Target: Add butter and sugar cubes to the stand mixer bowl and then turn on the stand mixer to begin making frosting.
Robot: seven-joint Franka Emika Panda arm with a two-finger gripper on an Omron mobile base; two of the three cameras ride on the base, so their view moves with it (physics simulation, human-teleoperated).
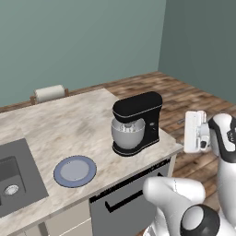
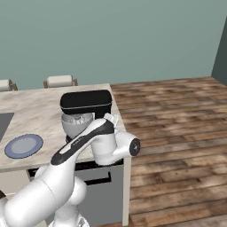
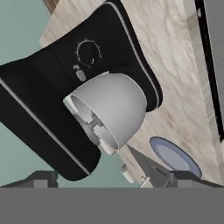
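Two dark fingers (image 3: 109,181) of mine are standing spread as wide as they go, holding nothing, and pointing at the mixer from off the bench's edge. In the hand view one fingertip (image 3: 41,180) is showing at seven o'clock and the other at five o'clock.

That black mixer (image 1: 138,122) is sitting near the bench's (image 1: 60,124) corner, at three o'clock from the middle of the marble top in the left base view. Its silvery bowl (image 1: 127,134) is resting on the flat black base, under the rounded head, with the whisk hanging over it. In the hand view I am seeing the mixer rolled over, its dial (image 3: 89,53) at twelve o'clock from the bowl.

At eight o'clock from the mixer, well apart from it, a blue-grey plate (image 1: 75,171) is lying flat. A dark sink (image 1: 14,177) is sitting at nine o'clock from the plate. I cannot tell where the butter and sugar cubes are lying.
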